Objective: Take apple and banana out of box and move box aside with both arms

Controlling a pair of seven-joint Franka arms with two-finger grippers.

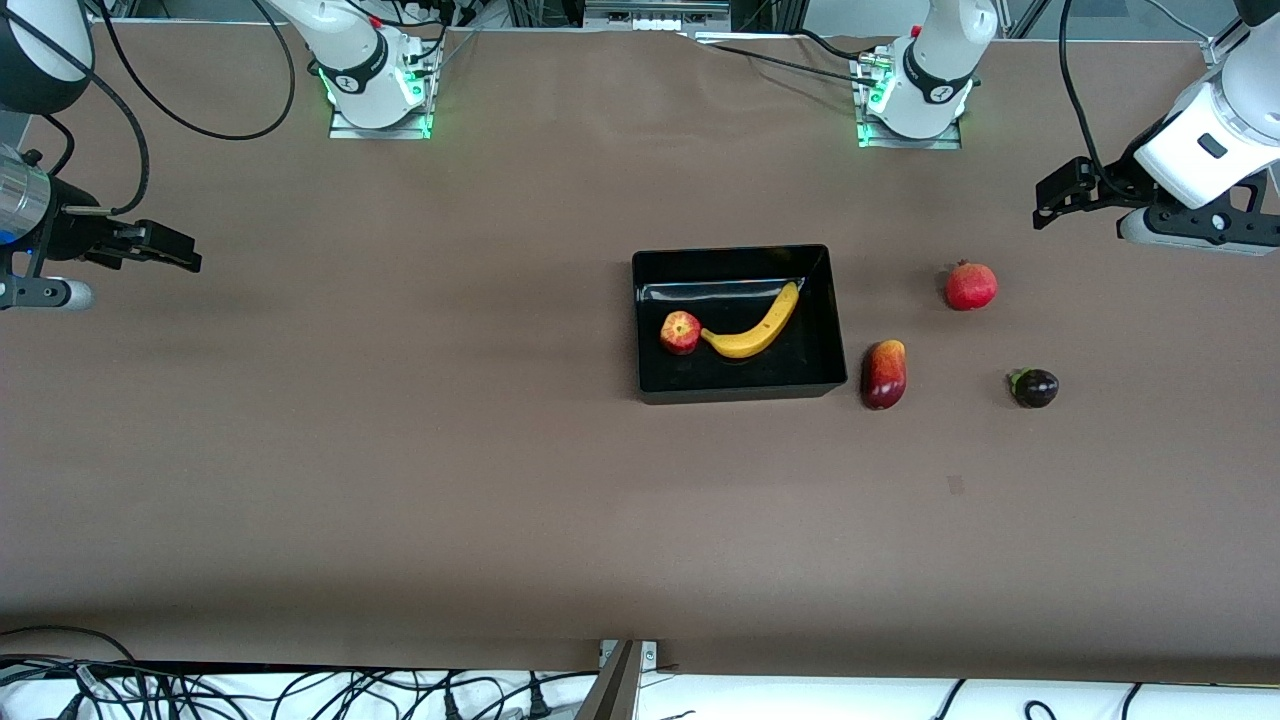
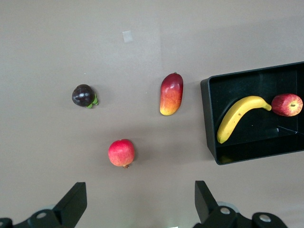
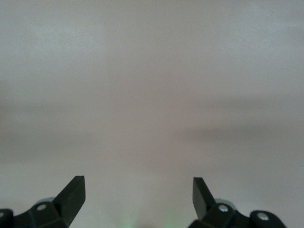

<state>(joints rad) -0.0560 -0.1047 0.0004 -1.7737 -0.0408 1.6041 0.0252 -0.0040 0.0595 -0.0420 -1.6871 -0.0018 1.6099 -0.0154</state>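
Black and glossy, the box [image 1: 738, 322] sits on the brown worktop [image 1: 400, 450] about midway between the two arms' ends, and both fruits lie inside it. The apple [image 1: 680, 332] rests on the box floor toward the right arm's end, touching or nearly touching the dark tip of the banana [image 1: 755, 326], which curves away from it toward the left arm's end.

The left hand [image 1: 1050, 205] hangs in the air over the worktop at the left arm's end, fingers [image 2: 71, 204] spread wide with nothing between them. From this hand's own view the pomegranate [image 2: 121, 152] is the closest thing below it, with the mango [image 2: 171, 94] and a small dark purple fruit [image 2: 84, 95] farther out, and the box off to one side. The mango lies just beside the box wall without touching it; the pomegranate and the purple fruit each lie apart from everything else.

The right hand [image 1: 175, 250] hangs over bare worktop at the right arm's end, well apart from the box, its fingers [image 3: 71, 194] also spread wide and holding nothing. Its own view shows only plain worktop below.
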